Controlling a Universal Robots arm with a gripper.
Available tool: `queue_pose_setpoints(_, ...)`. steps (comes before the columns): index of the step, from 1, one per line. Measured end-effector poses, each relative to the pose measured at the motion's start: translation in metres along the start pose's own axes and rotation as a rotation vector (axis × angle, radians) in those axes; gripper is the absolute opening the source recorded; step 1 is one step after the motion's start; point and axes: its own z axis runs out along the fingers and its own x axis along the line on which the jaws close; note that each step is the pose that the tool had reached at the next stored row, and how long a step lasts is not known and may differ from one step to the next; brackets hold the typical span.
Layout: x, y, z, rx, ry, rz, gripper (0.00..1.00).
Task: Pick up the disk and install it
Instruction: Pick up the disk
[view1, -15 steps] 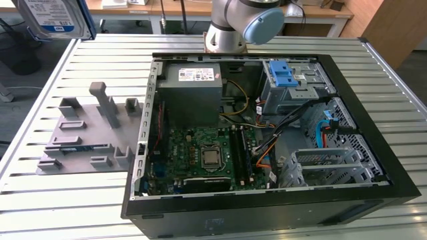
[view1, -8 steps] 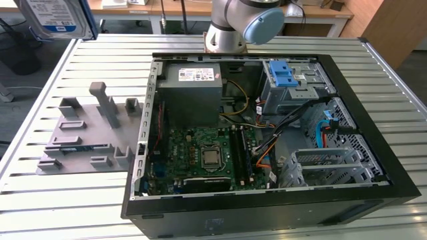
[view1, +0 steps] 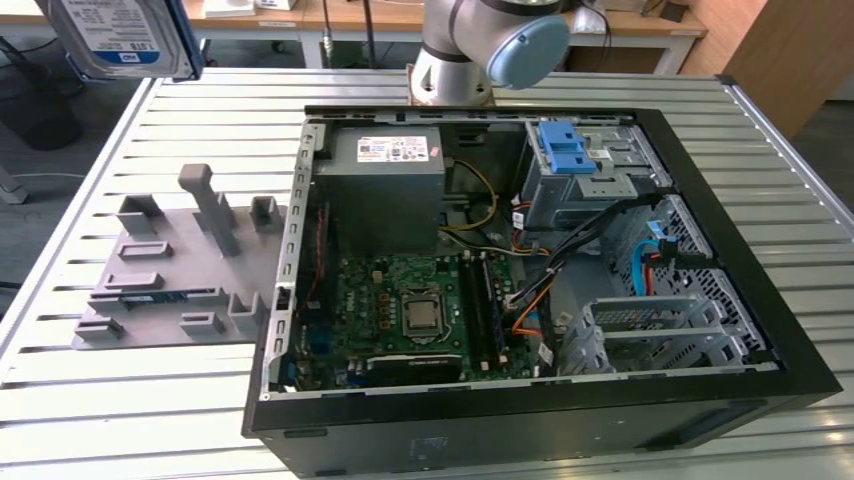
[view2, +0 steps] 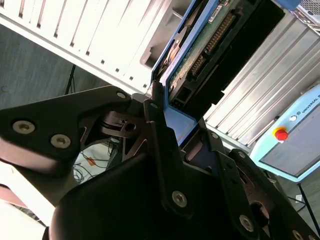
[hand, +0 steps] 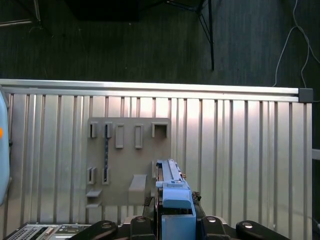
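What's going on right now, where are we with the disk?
The arm has its hand shut on the blue frame of the disk and holds it in the air over the slatted table, on the exterior view's left of the open computer case. In the first wrist view the grey holder tray lies on the table beneath the disk. The disk is not in the case yet.

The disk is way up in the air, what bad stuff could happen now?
1. The gripper pinches the disk only at one end of its blue frame, so it might slip and drop onto the grey holder plate below.
2. Loose cables lie beside the drive cage; the disk could snag them.
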Motion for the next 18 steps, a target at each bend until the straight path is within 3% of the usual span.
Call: queue_pose_setpoints(18,0.0002,-0.0161,-0.0004,0.0000,0.0000,0.000,0.36)
